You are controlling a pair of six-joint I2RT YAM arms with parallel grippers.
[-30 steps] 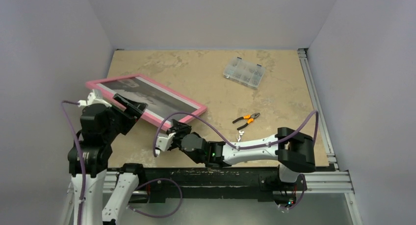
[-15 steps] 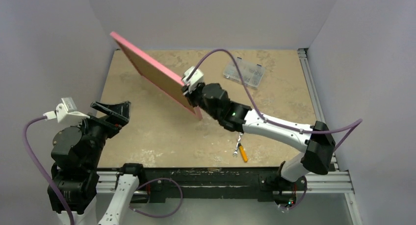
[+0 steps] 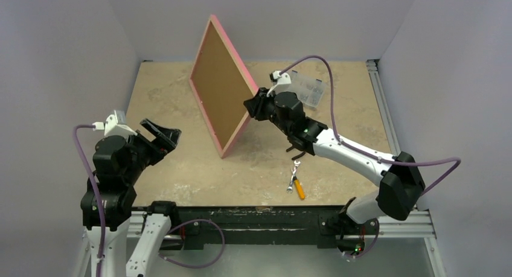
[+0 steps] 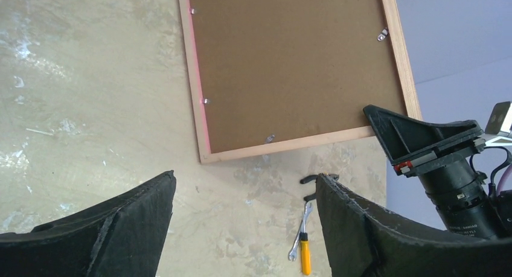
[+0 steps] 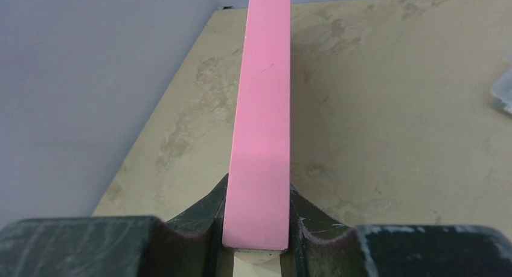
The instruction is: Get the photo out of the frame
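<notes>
Brown hardboard showed in the overhead view: the backing board (image 3: 218,102) of the pink frame (image 3: 235,55), stood on edge and tilted, faced the left arm. The right gripper (image 3: 252,107) pinched the frame's right edge. Only its wrist view showed both jaws pressed against the pink rim, one on each side. Only the left wrist view showed small metal clips (image 4: 270,137) along the board's edges. The left gripper (image 3: 162,134) was spread wide, holding nothing, well apart from the frame. The photo's printed face was turned from every camera; only its backing, seated in the frame, showed. Whether the frame's low corner touched the table (image 3: 181,162) could not be told. A clear box (image 3: 315,93) was partly hidden behind the right arm.
</notes>
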